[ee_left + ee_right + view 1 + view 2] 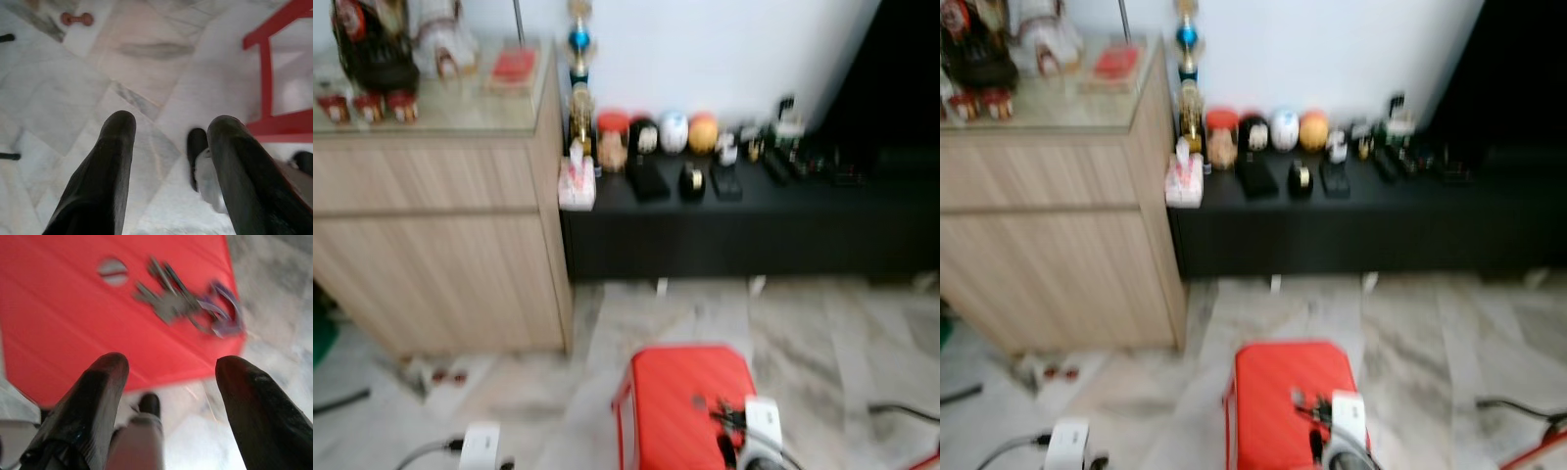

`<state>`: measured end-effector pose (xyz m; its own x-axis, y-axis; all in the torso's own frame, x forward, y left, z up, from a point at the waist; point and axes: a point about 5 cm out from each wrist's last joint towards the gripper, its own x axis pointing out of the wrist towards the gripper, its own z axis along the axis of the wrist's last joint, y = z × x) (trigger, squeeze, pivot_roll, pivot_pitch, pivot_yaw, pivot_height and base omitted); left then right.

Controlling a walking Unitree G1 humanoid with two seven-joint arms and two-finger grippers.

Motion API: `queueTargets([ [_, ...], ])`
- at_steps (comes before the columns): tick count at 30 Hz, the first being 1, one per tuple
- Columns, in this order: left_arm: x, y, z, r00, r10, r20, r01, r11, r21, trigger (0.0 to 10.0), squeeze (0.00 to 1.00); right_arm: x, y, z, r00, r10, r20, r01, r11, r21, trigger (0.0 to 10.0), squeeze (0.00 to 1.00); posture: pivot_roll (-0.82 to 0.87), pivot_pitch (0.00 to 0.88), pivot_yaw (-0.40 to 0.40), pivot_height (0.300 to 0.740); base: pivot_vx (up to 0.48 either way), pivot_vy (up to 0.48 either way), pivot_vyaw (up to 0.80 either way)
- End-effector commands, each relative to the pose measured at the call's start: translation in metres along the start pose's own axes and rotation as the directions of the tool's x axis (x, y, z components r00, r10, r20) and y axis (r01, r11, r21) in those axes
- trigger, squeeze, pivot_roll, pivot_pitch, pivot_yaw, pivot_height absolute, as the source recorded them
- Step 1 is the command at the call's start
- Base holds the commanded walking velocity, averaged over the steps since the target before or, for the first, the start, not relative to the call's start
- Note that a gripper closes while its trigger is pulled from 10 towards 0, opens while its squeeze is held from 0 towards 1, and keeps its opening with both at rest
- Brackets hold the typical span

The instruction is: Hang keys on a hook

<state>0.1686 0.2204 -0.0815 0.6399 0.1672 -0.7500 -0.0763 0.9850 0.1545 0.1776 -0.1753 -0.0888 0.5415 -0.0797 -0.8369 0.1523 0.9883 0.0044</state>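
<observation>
Lying on a red stool (683,397) at the bottom centre of the eye views, the keys (188,301) sit loose on its flat top, a dark bunch with a purplish ring, near one edge. My right fingers (247,401) are spread wide and hold nothing; they hang above the stool's near edge, short of the keys, with marble floor (58,98) showing between them. My left fingers (115,171) are likewise spread and empty, pointing down at the floor beside the stool's red frame.

Across the room, in the upper half of the frame, a wooden cabinet (440,245) stands at left against a white wall (724,49), and a low black counter (744,225) runs to the right, crowded with small ornaments (674,132) too blurred to name. I can make out no hook anywhere; the whole scene is smeared, so one may be there unseen.

As for the job: the keys are not on a hook and not in my grip. By my reading, everything that matters remains: closing my right fingers on the bunch, lifting it clear, finding the hook and slipping the ring over it. The ring looks like the easiest part to catch.
</observation>
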Motion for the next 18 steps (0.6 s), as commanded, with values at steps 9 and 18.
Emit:
queueTargets([
  [9,-0.0018,0.0012,-0.0075,1.000,0.005,-0.029,-0.005,1.000,-0.005,10.0,0.00,0.0003,-0.0004,0.0026,1.000,-0.002,0.008,0.002,1.000,0.001,10.0,0.00,-0.02,0.000,-0.063,0.740,0.000,0.000,0.00],
  [18,-0.0027,0.0018,-0.0113,0.999,0.012,-0.049,-0.010,0.999,0.041,10.0,0.00,0.0003,-0.0006,0.0026,1.000,-0.007,0.009,0.007,1.000,0.001,10.0,0.00,-0.02,0.000,-0.062,0.740,0.000,-0.277,0.00],
])
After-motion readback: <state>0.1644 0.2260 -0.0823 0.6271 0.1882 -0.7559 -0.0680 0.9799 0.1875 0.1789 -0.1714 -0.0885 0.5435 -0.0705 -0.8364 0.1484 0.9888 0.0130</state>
